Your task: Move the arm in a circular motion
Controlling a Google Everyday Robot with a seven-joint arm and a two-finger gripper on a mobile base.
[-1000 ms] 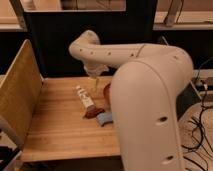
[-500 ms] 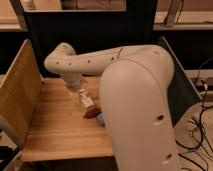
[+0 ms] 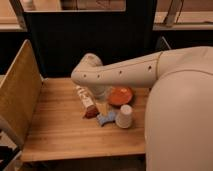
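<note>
1. Since the earlier frames, the arm (image 3: 125, 70) has swung and pulled back: its big near segment now fills only the right side of the view, and the long forearm lies nearly level across the back edge of the tabletop (image 3: 55, 130), uncovering things it was hiding.
2. Its rounded elbow joint sits above the back centre of the tabletop, and the end effector (image 3: 98, 93) hangs just beneath that joint, above the small cluster of items; I cannot tell how its fingers stand or whether it holds anything.
3. Below it lie a tilted bottle (image 3: 86, 101), an orange plate (image 3: 120, 95), an overturned white cup (image 3: 123, 116) and a small blue object (image 3: 105, 119), all close together and near the wrist.
4. Judging by the pose, the sweep is under way, somewhere along the loop rather than at a clear start or end.
5. The next move probably calls for carrying the curve on smoothly at this height, keeping the wrist clear of the bottle and the wooden side panel (image 3: 20, 95) at the left.
</note>
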